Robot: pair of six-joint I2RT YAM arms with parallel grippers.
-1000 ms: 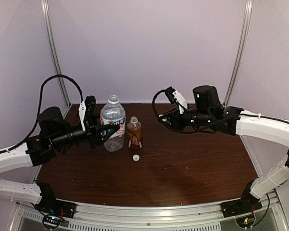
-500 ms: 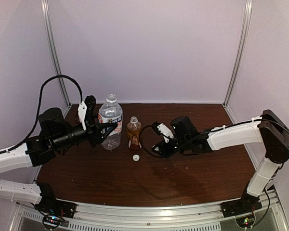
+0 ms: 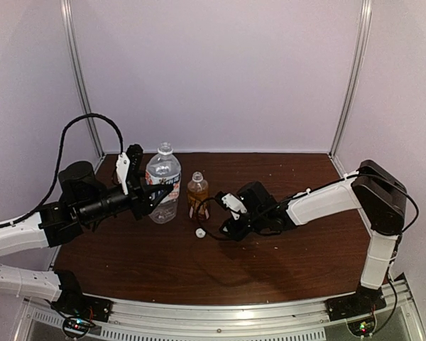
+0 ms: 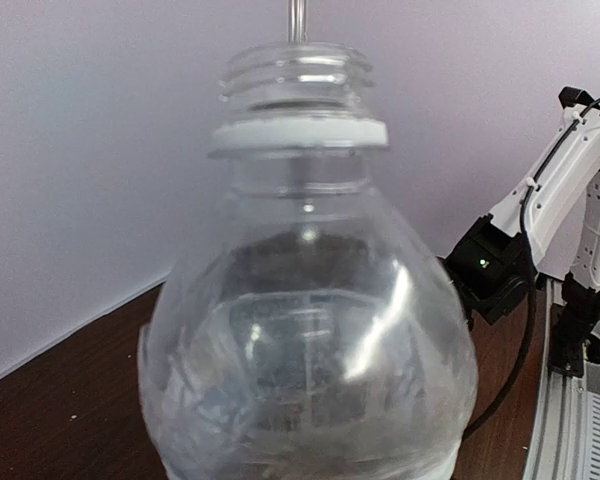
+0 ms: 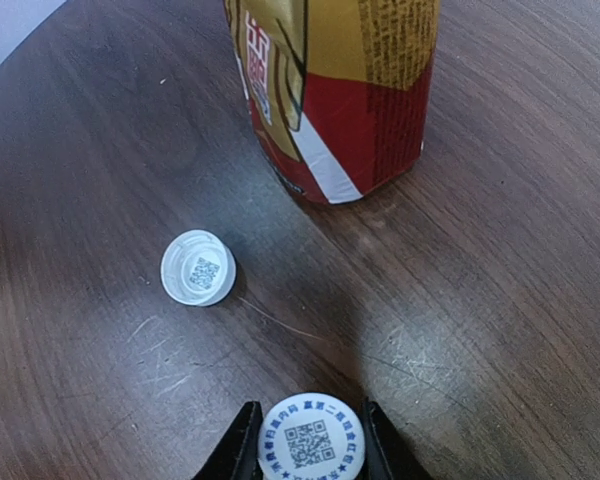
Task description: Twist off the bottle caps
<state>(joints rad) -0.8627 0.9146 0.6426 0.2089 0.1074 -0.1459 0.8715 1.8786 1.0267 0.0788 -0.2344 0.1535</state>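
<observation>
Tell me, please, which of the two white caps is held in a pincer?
The cap in the right pincer; the other cap lies loose on the table.

A dark wood-grain table [image 5: 500, 300] is shown with a low sheen and fine pale scratches. The clear bottle [image 4: 310, 340] is seen in glossy transparent plastic — an opaque white ring [image 4: 298, 135] sits at its ridged neck. A shiny printed label [image 5: 370, 120] is wrapped round the amber bottle [image 5: 330, 30]. The loose cap [image 5: 198, 267] and the gripped cap [image 5: 310, 445] are made out as smooth white plastic with printed codes — matt black fingers [image 5: 242, 448] of the right gripper [image 5: 309, 412] are pressed against the latter
</observation>
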